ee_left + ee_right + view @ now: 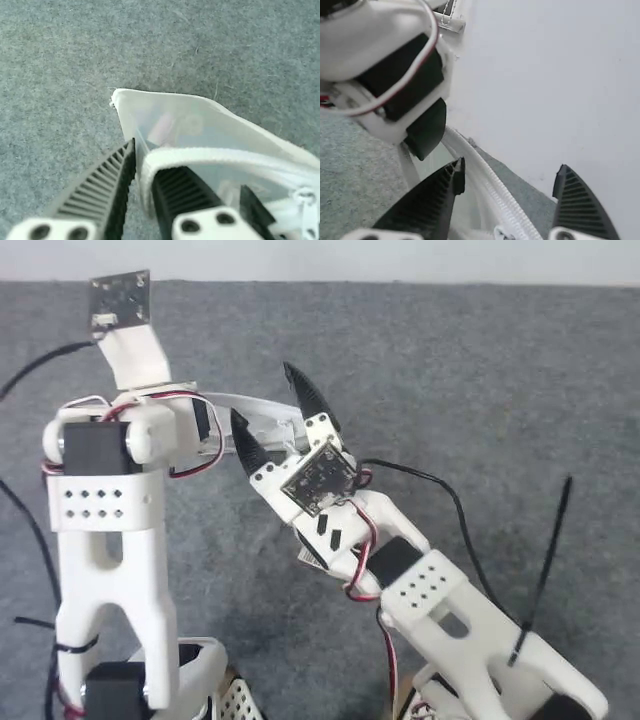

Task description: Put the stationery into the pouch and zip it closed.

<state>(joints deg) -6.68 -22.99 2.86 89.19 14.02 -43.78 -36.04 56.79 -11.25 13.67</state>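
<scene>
Pinching the frosted, soft pouch (200,125) by its zip (225,156), left gripper (139,187) sits clamped — right gripper (262,392) splayed, empty.

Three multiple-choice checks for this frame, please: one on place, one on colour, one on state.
1. Where is the pouch? A in the left gripper; B by an arm's base; C at the far edge.
2. Table colour? A green; B grey; C red.
3. Right gripper? A shut on pouch; B shut, empty; C open.
Answers: 1 A, its jaws clamp the rim; 2 B, grey all round; 3 C, jaws apart astride the zipper.
</scene>
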